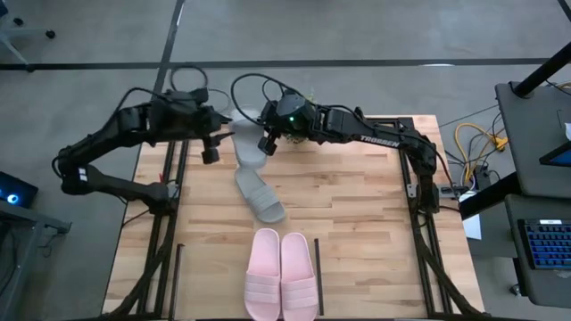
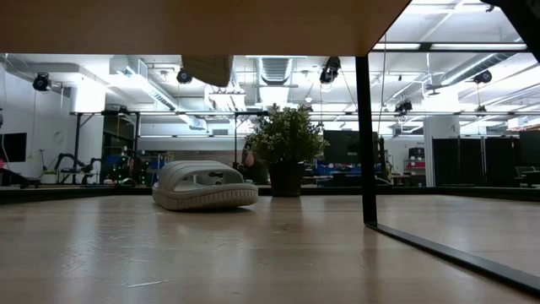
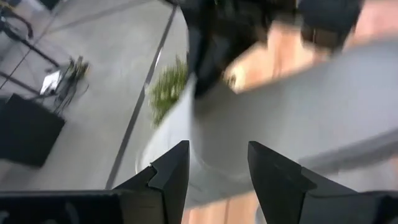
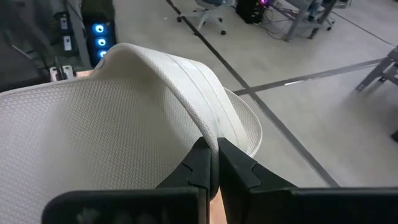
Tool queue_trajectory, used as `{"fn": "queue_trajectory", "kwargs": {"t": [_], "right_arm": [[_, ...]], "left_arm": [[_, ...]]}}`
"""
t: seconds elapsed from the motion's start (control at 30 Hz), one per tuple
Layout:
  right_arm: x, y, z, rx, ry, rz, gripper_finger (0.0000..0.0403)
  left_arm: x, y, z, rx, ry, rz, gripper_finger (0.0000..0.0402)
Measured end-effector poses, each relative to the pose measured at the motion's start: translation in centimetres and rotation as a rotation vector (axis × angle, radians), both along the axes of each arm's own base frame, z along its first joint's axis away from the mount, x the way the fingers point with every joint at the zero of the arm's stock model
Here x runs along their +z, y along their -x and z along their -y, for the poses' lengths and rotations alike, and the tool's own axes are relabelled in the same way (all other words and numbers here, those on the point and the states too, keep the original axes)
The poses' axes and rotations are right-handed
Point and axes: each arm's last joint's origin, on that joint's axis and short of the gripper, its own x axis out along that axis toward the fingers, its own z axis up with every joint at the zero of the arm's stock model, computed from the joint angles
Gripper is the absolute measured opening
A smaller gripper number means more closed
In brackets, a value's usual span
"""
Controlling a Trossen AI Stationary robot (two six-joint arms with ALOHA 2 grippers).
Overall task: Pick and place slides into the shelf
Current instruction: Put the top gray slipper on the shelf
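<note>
A grey-green slide (image 1: 244,143) hangs above the table's far edge, with my right gripper (image 1: 268,141) shut on it; its sole (image 2: 207,69) shows high in the low view. My left gripper (image 1: 211,147) stands open just left of it, with the slide (image 3: 280,106) ahead of its fingers and nothing between them. The other grey-green slide (image 1: 260,198) lies on its sole mid-table, also seen in the low view (image 2: 205,186). The pink pair (image 1: 283,276) lies side by side at the near edge, between the shelf's black bars (image 1: 178,272). My right gripper pinches the slide's wide strap (image 4: 208,134) between its two fingers, near where the strap meets the sole's side. The fingers come from the table's right, slanting down. The slide is lifted clear of the table, its ribbed footbed (image 4: 74,137) facing the wrist.
Black arm frames (image 1: 169,223) (image 1: 419,223) run along the table's left and right sides. A black upright bar (image 2: 364,135) of the shelf stands at the right in the low view. A potted plant (image 2: 285,143) stands on the table near the far edge. Bare wood (image 1: 357,205) lies right of the slides.
</note>
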Motion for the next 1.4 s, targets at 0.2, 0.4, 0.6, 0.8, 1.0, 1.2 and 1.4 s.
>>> {"fn": "queue_trajectory", "kwargs": {"t": [0.2, 0.4, 0.6, 0.8, 1.0, 1.2, 1.4], "right_arm": [[0.1, -0.1, 0.0, 0.015, 0.017, 0.004, 0.0008], [0.1, -0.1, 0.0, 0.017, 0.016, 0.007, 0.0008], [0.2, -0.1, -0.1, 0.024, 0.01, 0.013, 0.0008], [0.3, -0.2, -0.3, 0.033, 0.017, 0.024, 0.0008], [0.3, -0.2, -0.3, 0.041, 0.019, 0.027, 0.0008], [0.3, -0.3, -0.5, 0.072, 0.005, 0.029, 0.0008], [0.3, -0.2, -0.7, 0.096, -0.008, 0.027, 0.0008]], "left_arm": [[-0.7, -1.6, 0.0, 0.04, -0.066, -0.08, 0.0148], [-1.2, -2.4, -0.3, 0.115, -0.144, -0.137, 0.0148], [-1.9, -3.7, -0.8, 0.209, -0.207, -0.203, 0.0148], [-2.6, -5.0, -1.2, 0.261, -0.245, -0.253, 0.0148], [-3.0, -5.6, -1.3, 0.306, -0.284, -0.281, 0.0148], [-2.8, -5.3, -1.2, 0.314, -0.289, -0.273, 0.0135], [-2.4, -4.8, -1.1, 0.314, -0.288, -0.253, 0.0054]]}}
